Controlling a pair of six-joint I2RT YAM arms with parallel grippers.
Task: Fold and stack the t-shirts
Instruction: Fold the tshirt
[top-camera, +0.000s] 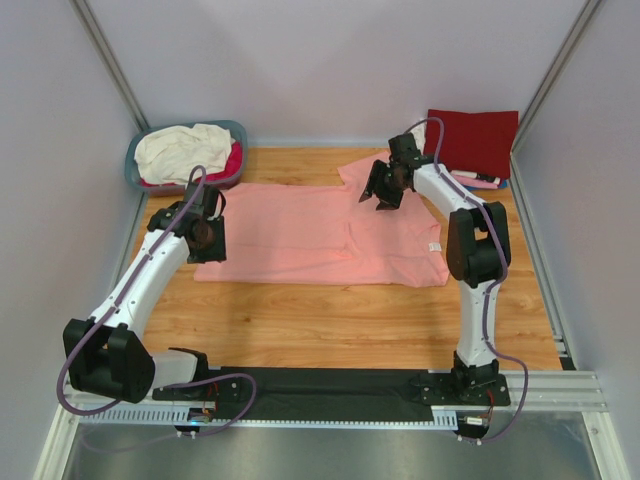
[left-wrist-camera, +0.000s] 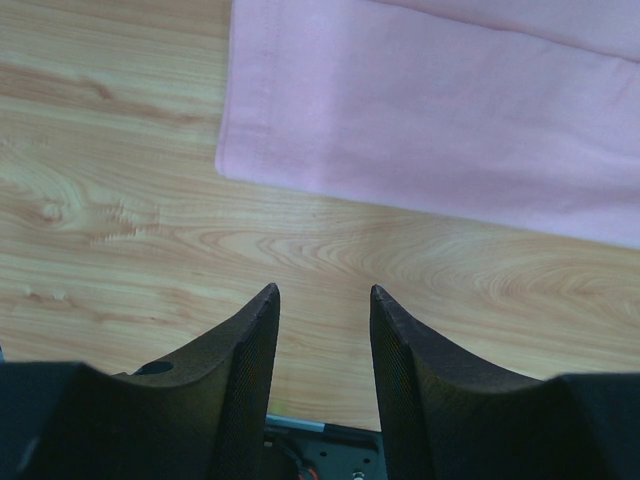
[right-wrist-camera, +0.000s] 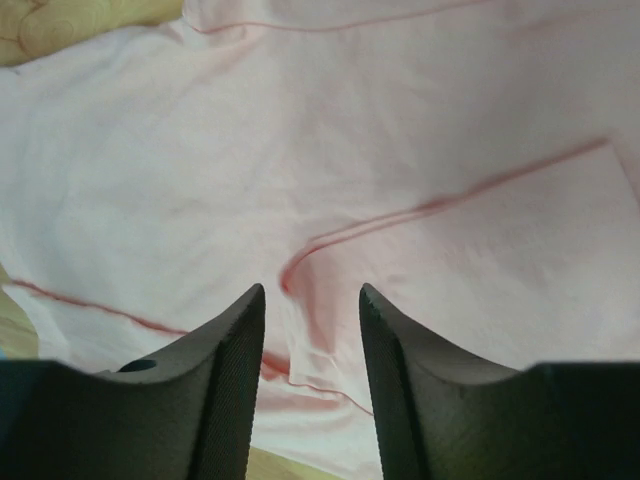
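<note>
Two grippers, one tee in play.

Top view: pink tee (top-camera: 300, 235) lies flat mid-table (top-camera: 330, 320), hem to the left, far sleeve poking out at the back. Left gripper (top-camera: 207, 243) hangs over the hem's left edge. Right gripper (top-camera: 382, 194) hangs over the chest, in front of the far sleeve. Basket (top-camera: 135, 165), back left, holds a cream tee (top-camera: 185, 148) and a magenta tee (top-camera: 233, 160), both unfolded. Folded stack (top-camera: 472, 140), dark red on top, sits back right.

Left wrist: fingers (left-wrist-camera: 250, 330) spread, nothing between them. Bare wood below, hem corner just ahead.

Right wrist: fingers (right-wrist-camera: 225, 340) spread and empty, above rumpled cloth with seams showing. They do not touch it.

Judgement: first fold already made; both arms look to be lining up grasps. Next move calls for the left to advance onto the hem corner and the right to reach back and pinch the sleeve, then fold inward.
</note>
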